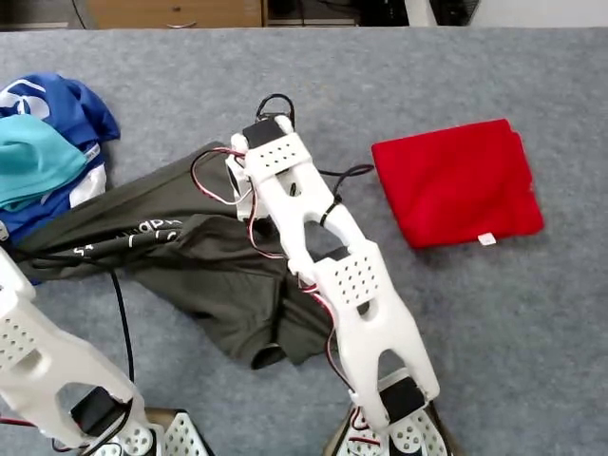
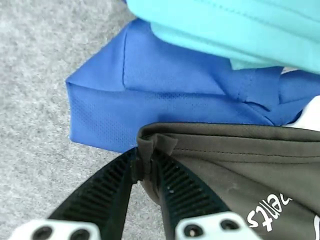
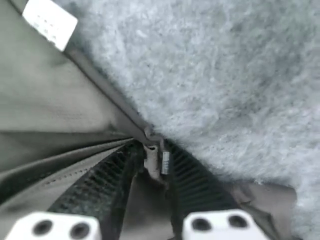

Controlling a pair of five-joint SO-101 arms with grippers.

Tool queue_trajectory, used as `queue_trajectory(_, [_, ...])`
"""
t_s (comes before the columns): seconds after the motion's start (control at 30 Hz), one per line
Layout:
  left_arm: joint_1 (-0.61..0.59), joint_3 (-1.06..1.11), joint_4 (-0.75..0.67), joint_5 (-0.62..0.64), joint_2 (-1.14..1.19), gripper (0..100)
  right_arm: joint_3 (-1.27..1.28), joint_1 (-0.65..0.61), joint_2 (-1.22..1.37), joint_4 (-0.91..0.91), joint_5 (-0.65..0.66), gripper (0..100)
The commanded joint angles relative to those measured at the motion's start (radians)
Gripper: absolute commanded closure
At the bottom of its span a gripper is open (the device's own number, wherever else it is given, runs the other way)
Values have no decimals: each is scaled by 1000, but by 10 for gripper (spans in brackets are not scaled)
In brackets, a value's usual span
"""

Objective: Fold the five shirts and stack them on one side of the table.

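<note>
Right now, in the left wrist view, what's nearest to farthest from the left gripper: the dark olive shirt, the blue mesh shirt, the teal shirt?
1. Dark olive shirt: its edge is pinched in the left gripper.
2. Blue mesh shirt: just beyond, partly under the olive one.
3. Teal shirt: farthest, lying on the blue one.
</note>
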Motion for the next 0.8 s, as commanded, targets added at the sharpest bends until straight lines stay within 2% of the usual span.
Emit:
queue_trajectory(0.0, [-12, -3, -5, -9, -62, 981, -53, -13, -5, -6, 15, 953])
queue_trajectory(0.1, [-12, -3, -3, -9, -65, 981, -85, -13, -7, -5, 25, 998])
queue_trajectory(0.33, [-14, -5, -3, -9, -67, 981, -159, 1, -8, 25, 25, 997])
queue_trajectory(0.77, [-6, -5, -5, -9, -67, 981, -282, 209, -2, 3, 175, 997])
